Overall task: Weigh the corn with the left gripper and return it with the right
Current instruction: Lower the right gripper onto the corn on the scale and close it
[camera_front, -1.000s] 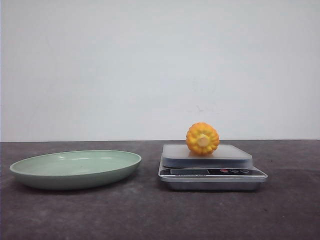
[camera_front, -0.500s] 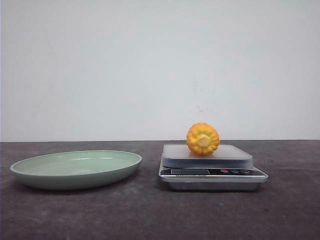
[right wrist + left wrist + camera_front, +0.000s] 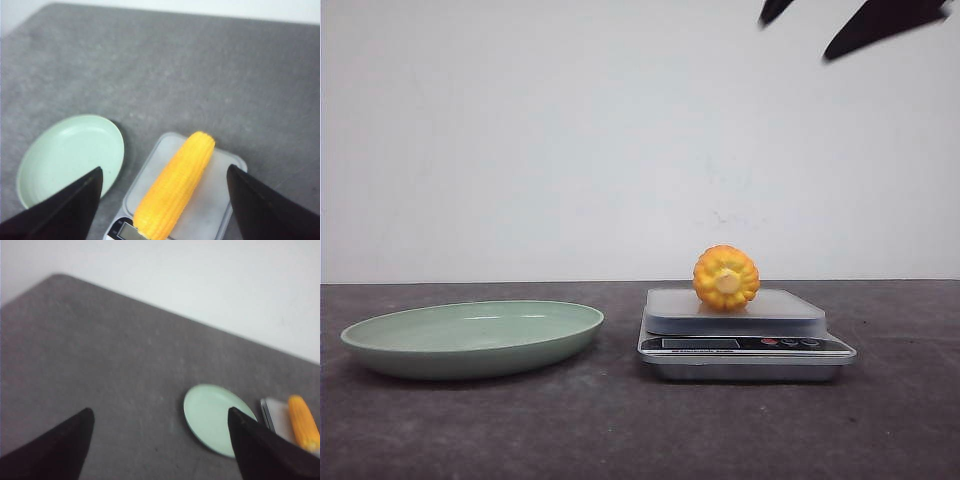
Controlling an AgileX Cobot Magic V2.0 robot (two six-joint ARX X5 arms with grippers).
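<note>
The corn (image 3: 725, 278) lies on the scale (image 3: 745, 345), mid-frame; the right gripper (image 3: 820, 22), fingers spread, hangs upper right, probably well above it.

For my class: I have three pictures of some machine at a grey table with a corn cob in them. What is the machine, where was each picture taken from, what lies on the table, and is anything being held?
The machine is a robot with two arms, each ending in a two-fingered gripper. One picture looks forward over the table. The other two come from cameras on the wrists, so the dark wedges at their lower edges are the gripper fingers.

On the table lie a pale green plate and, to its right, a kitchen scale. The corn rests on the scale's platform, touched by nothing.

Nothing is held. The left gripper and the right gripper are both open and empty. The right one hangs above the scale; its dark fingers show at the top of the front picture.
</note>
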